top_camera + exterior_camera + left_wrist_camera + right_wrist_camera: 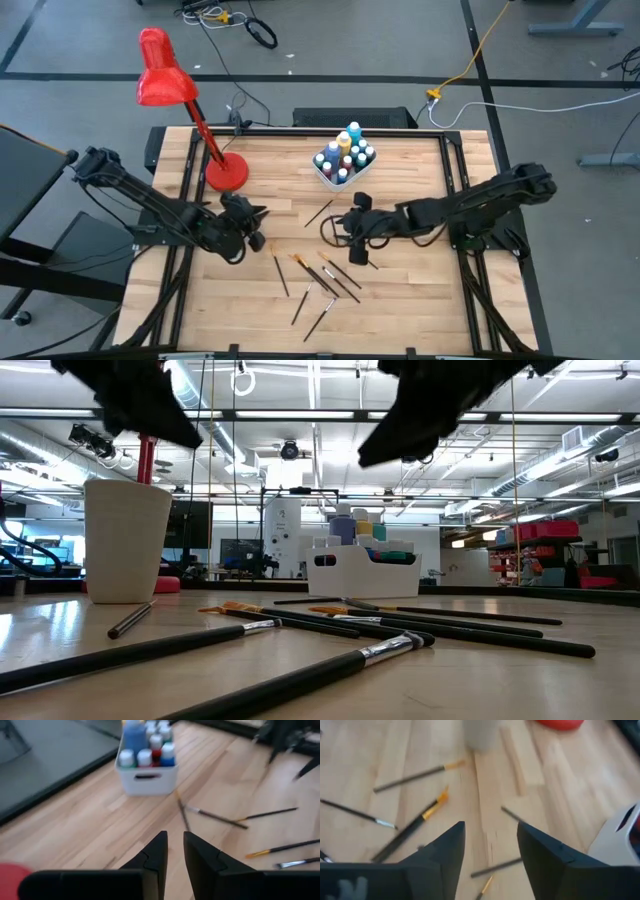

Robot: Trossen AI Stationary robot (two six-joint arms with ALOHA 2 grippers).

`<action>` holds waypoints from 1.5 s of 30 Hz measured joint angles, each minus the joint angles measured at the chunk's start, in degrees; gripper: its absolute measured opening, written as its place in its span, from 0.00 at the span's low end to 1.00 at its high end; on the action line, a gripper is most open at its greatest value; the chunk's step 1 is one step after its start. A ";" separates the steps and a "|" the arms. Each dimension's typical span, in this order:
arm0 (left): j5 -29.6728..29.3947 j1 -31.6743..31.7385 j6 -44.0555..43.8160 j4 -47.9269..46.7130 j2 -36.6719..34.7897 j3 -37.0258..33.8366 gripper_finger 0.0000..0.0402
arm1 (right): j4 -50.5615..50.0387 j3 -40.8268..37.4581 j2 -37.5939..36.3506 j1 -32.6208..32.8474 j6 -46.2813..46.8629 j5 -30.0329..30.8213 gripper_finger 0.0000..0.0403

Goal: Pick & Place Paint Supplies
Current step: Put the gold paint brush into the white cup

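Observation:
Several thin dark-handled paintbrushes (pixel 320 280) lie scattered flat on the wooden table, also seen in the low view (pixel 380 625). Small paint bottles (pixel 345 150) stand packed in a white tray (pixel 343 176) near the far edge. My left gripper (pixel 174 845) hovers above bare wood by the beige cup (pixel 125 540), its fingers only narrowly apart and empty. My right gripper (pixel 490 840) hangs open and empty above the table just beyond the brushes, facing the cup (pixel 482 732). The two grippers (pixel 258 228) (pixel 340 228) face each other.
A red desk lamp (pixel 165 80) stands with its round base (pixel 227 172) on the far left of the table. The cup stands upright near the lamp base. Bare wood lies between tray and brushes and along the near left side.

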 joint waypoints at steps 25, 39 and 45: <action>-2.12 0.01 22.31 19.37 0.02 1.22 0.15 | -1.40 -0.04 18.39 -3.01 11.43 -1.38 0.51; -2.10 0.02 22.28 19.33 0.04 1.22 0.15 | -2.28 0.03 20.56 -2.97 10.99 0.35 0.51; -2.07 0.02 22.24 19.33 0.04 1.22 0.15 | -1.88 -0.12 20.65 -2.89 9.18 1.34 0.42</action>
